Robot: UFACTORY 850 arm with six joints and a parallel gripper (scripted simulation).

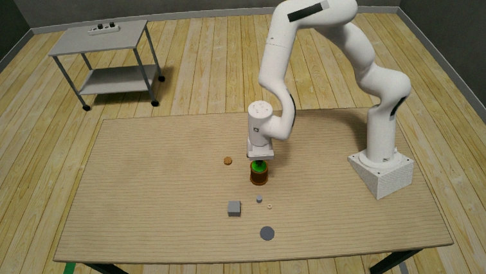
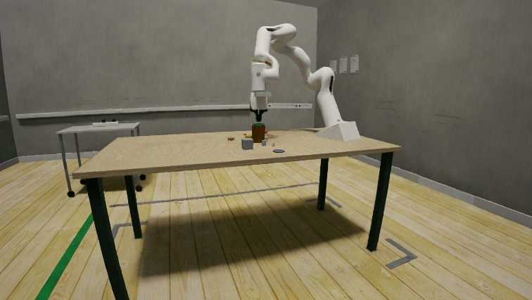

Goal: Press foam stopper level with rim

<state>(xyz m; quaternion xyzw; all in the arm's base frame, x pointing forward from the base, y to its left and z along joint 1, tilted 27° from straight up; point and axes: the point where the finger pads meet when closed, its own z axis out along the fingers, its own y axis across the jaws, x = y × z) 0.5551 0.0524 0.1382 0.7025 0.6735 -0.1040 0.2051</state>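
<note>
An orange-brown jar (image 1: 259, 173) stands upright near the middle of the table, with a green foam stopper (image 1: 258, 167) in its mouth. In the side view the jar (image 2: 258, 133) shows the green stopper (image 2: 259, 124) as a thin band at its rim. My gripper (image 1: 260, 163) points straight down over the jar, shut and empty, its dark fingertips (image 2: 258, 119) at the stopper's top. I cannot tell whether the tips touch the foam.
A small cork-coloured disc (image 1: 227, 160) lies left of the jar. In front of the jar are a grey cube (image 1: 234, 208), a small grey cylinder (image 1: 259, 199), a tiny pale ring (image 1: 269, 206) and a flat grey disc (image 1: 267, 233). The robot base (image 1: 380, 170) stands at the right.
</note>
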